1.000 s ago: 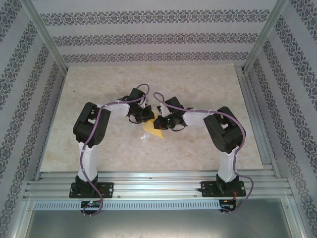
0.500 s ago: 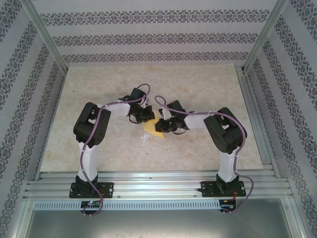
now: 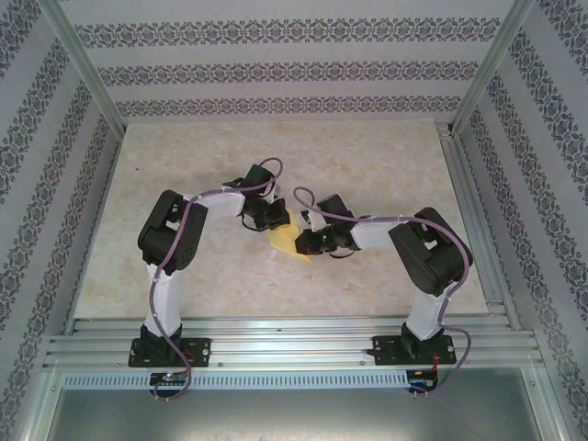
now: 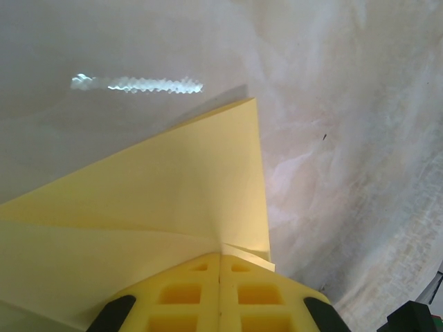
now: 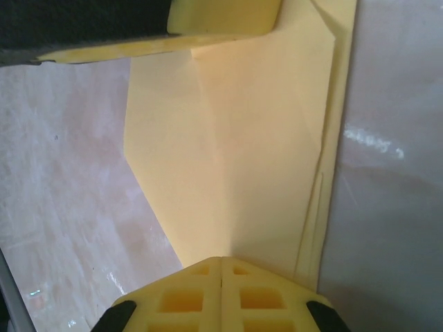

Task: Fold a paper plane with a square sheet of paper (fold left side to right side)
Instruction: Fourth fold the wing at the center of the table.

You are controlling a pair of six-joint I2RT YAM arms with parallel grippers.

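The square sheet of paper (image 3: 287, 242) lies on the table as a small creased mustard-yellow shape between the two arms. My left gripper (image 3: 277, 220) is shut and its tip rests on the paper's far left part; in the left wrist view its closed jaws (image 4: 220, 256) meet the yellow sheet (image 4: 173, 187) where creases converge. My right gripper (image 3: 304, 245) is shut too, its tip (image 5: 221, 259) set on the folded paper (image 5: 242, 138) at the near right. The left gripper's fingers (image 5: 221, 17) lie on the paper's far corner in the right wrist view.
The pale marbled tabletop (image 3: 367, 165) spreads all round the paper. Aluminium rails (image 3: 294, 335) run along the near edge by the arm bases, and another rail (image 3: 473, 211) borders the right side. Patterned walls close in the back and sides.
The right gripper has slid along the paper toward the near right, its elbow swinging outward. The left gripper has shifted slightly right and nearer. Both stayed shut.
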